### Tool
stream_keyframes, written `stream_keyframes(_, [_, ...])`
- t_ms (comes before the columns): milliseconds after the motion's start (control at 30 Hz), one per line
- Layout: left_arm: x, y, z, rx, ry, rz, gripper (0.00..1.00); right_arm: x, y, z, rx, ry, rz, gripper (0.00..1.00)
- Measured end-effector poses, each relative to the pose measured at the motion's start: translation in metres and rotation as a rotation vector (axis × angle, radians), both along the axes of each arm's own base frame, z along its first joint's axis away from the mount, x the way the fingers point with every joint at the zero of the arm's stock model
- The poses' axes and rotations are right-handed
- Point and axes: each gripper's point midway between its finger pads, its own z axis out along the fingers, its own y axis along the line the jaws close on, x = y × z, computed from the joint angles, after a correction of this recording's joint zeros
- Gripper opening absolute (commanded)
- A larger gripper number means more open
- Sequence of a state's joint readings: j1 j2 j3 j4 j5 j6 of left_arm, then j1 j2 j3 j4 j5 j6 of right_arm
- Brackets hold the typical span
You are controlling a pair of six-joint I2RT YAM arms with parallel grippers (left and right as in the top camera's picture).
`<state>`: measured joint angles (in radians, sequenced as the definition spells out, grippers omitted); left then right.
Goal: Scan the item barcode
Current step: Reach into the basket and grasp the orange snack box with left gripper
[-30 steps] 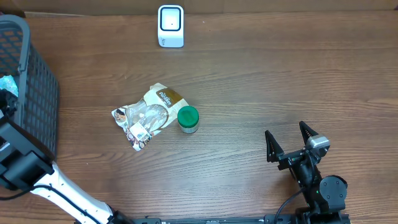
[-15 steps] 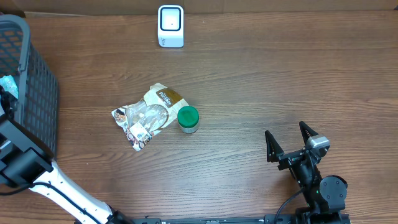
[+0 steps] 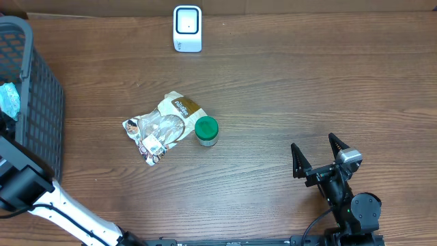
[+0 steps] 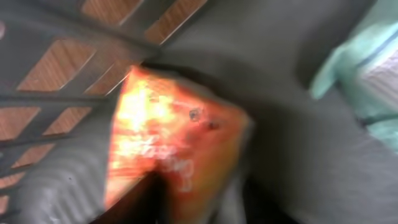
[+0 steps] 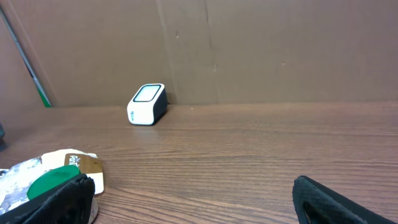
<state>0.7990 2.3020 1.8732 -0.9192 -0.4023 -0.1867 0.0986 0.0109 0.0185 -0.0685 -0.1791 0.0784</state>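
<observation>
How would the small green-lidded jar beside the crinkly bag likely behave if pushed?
The small green-lidded jar stands upright, so it would probably slide, not roll, unless tipped. Pushed leftward, it would likely crumple the crinkly plastic bag beside it.

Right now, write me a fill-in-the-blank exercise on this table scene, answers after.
The jar beside the snack bag has a ___ lid.
The right gripper has its jaws ___.
The packet in the basket, seen in the left wrist view, is ___.
Missing words: green; open; orange.
</observation>
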Motion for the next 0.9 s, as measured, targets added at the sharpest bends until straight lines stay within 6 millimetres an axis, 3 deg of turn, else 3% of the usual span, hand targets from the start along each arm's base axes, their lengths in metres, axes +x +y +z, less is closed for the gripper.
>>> stream_keyframes(33, [-0.003,0.001,0.0,0.006,0.015,0.001,0.04,0.0,0.0,0.0,0.0,0.0,0.0,1.0])
stream_keyframes(233, [-0.009,0.002,0.002,0.004,0.022,0.014,0.04,0.0,0.0,0.0,0.0,0.001,0.0,1.0])
stream_keyframes(400, [-0.009,-0.012,0.005,-0.08,0.011,0.007,0.04,0.0,0.0,0.0,0.0,0.0,0.0,1.0])
stream_keyframes(500, [0.003,-0.028,0.014,-0.181,-0.065,-0.009,0.04,0.0,0.0,0.0,0.0,0.0,0.0,1.0])
stream_keyframes(567, [0.021,-0.034,0.031,-0.224,-0.157,-0.028,0.04,0.0,0.0,0.0,0.0,0.0,0.0,1.0])
stream_keyframes(633, [0.042,-0.038,0.061,-0.24,-0.281,-0.061,0.04,0.0,0.0,0.0,0.0,0.0,0.0,1.0])
stream_keyframes(733, [0.072,-0.046,0.138,-0.209,-0.501,-0.143,0.04,0.0,0.0,0.0,0.0,0.0,0.0,1.0])
stream_keyframes(833, [0.089,-0.073,0.237,-0.139,-0.719,-0.27,0.04,0.0,0.0,0.0,0.0,0.0,0.0,1.0])
stream_keyframes(900, [0.09,-0.108,0.306,-0.082,-0.845,-0.377,0.04,0.0,0.0,0.0,0.0,0.0,0.0,1.0])
